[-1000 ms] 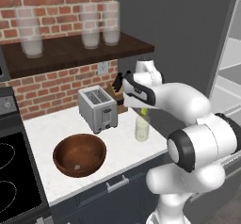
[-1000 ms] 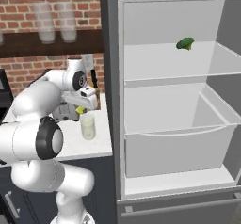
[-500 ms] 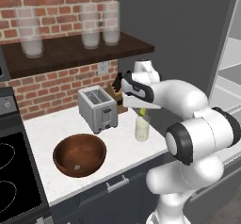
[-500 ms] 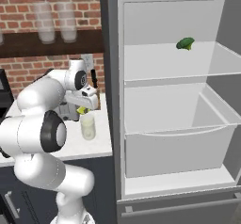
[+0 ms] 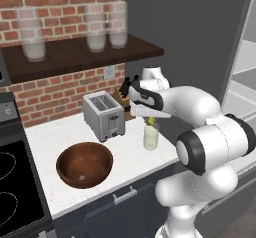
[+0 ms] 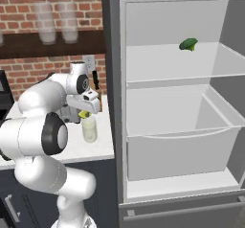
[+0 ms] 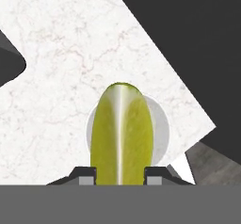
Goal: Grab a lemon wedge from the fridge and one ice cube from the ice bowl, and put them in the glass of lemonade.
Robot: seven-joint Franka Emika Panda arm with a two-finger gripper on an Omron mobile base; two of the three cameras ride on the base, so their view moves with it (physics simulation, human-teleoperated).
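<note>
Yellow-green lemon wedge (image 7: 122, 133) pinched in claw (image 7: 120, 173), hiding most of glass of lemonade (image 7: 160, 124), apparently directly below

The pincer (image 7: 120, 173) — gripping the lemon wedge (image 7: 122, 133) — has lowered toward the glass of lemonade (image 5: 151, 137).

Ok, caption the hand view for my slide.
End effector holding the lemon wedge directly above the glass of lemonade.

The white arm's gripper (image 5: 150, 119) pinches a small yellow-green lemon wedge (image 5: 150, 120) just above a clear tumbler of pale lemonade (image 5: 151, 137), near a silver toaster (image 5: 103, 115) and a wide reddish-brown wooden bowl (image 5: 84, 164).
</note>
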